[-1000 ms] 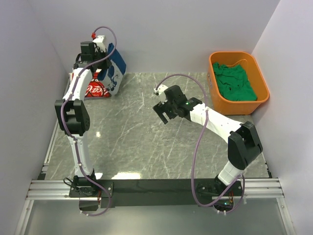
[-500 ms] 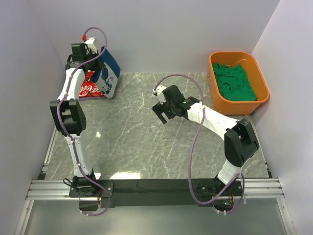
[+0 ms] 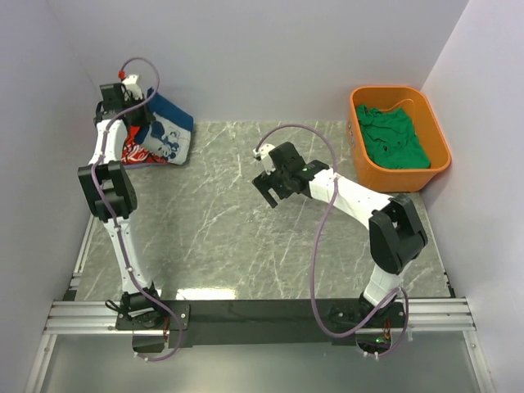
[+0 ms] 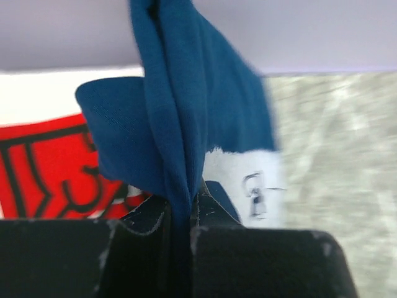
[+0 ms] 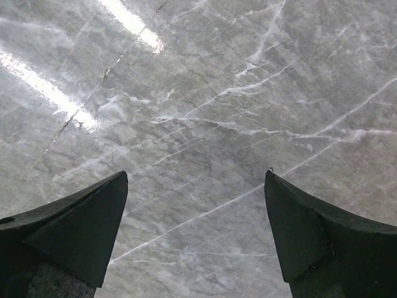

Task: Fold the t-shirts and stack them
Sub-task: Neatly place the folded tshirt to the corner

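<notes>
Your left hand [image 3: 133,107] has swung left toward the wall, dragging the navy t-shirt [image 3: 168,131] with it over the red t-shirt [image 3: 131,153]; your right hand [image 3: 267,185] barely moved.

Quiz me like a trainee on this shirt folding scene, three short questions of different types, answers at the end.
1. Fill in: the green t-shirt lies in the orange ____.
2. The left gripper is shut on: A the navy blue t-shirt, B the green t-shirt, C nothing.
3. True or false: the right gripper is open above bare marble tabletop.
Key: 1 tub; 2 A; 3 true.
</notes>
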Controlling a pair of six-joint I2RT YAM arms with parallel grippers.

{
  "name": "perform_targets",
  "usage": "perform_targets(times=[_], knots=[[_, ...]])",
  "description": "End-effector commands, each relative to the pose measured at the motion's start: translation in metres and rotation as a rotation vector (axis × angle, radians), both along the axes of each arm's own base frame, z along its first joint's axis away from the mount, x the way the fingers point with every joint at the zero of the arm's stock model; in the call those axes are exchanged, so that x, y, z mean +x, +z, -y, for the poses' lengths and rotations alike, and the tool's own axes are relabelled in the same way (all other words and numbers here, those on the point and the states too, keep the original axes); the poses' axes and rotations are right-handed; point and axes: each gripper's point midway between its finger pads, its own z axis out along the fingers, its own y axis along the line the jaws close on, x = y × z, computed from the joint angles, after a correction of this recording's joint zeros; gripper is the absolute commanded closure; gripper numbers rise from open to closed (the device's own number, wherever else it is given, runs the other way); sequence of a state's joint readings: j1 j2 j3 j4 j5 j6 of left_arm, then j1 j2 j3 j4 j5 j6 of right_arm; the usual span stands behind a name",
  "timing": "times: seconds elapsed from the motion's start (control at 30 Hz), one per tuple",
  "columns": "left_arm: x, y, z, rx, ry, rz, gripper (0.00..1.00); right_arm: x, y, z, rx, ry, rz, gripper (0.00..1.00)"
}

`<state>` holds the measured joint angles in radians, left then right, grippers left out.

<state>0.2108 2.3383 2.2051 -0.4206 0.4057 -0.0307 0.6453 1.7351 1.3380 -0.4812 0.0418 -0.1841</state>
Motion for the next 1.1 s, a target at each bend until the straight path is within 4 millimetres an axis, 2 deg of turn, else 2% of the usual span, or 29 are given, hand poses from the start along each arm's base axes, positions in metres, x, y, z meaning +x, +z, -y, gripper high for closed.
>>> perform_targets(times=[0.0,0.1,0.2,0.3,0.33,0.43,0.6,0.77,0.93,1.0,1.03,1.07], knots=[[0.015,-0.002,-0.031,0.123,-0.012,0.072,0.99,0.007,0.004,-0.008,0.005,0.005,0.007,0.03],[0.017,-0.015,-0.055,0.146,0.043,0.065,0.99,0.008,0.000,-0.009,0.002,0.004,-0.002,0.03],[0.017,-0.021,-0.069,0.157,0.064,0.059,0.99,0.009,-0.001,-0.012,0.000,0.006,-0.007,0.03],[0.012,-0.016,-0.073,0.151,0.050,0.070,0.98,0.010,0.000,-0.011,-0.007,0.005,-0.001,0.03],[0.011,-0.007,-0.075,0.158,0.052,0.085,0.98,0.011,0.000,-0.011,-0.009,0.004,0.002,0.03],[0.007,0.003,-0.084,0.150,0.072,0.105,0.98,0.010,0.000,-0.008,-0.014,0.003,0.006,0.03],[0.005,-0.013,-0.104,0.151,0.124,0.078,0.98,0.007,-0.002,-0.008,-0.019,0.011,0.003,0.02],[0.006,-0.007,-0.127,0.112,0.181,0.116,0.98,0.005,-0.001,-0.004,-0.031,0.011,0.008,0.02],[0.006,-0.009,-0.131,0.030,0.196,0.120,0.97,0.004,-0.001,-0.005,-0.030,0.014,0.011,0.02],[0.005,-0.007,-0.128,0.014,0.173,0.134,0.93,0.004,0.000,-0.006,-0.033,0.017,0.011,0.02],[0.006,-0.012,-0.128,0.018,0.175,0.124,0.90,0.005,0.001,-0.005,-0.033,0.016,0.014,0.02],[0.006,-0.014,-0.131,0.031,0.190,0.110,0.81,0.004,-0.001,-0.005,-0.033,0.019,0.009,0.02]])
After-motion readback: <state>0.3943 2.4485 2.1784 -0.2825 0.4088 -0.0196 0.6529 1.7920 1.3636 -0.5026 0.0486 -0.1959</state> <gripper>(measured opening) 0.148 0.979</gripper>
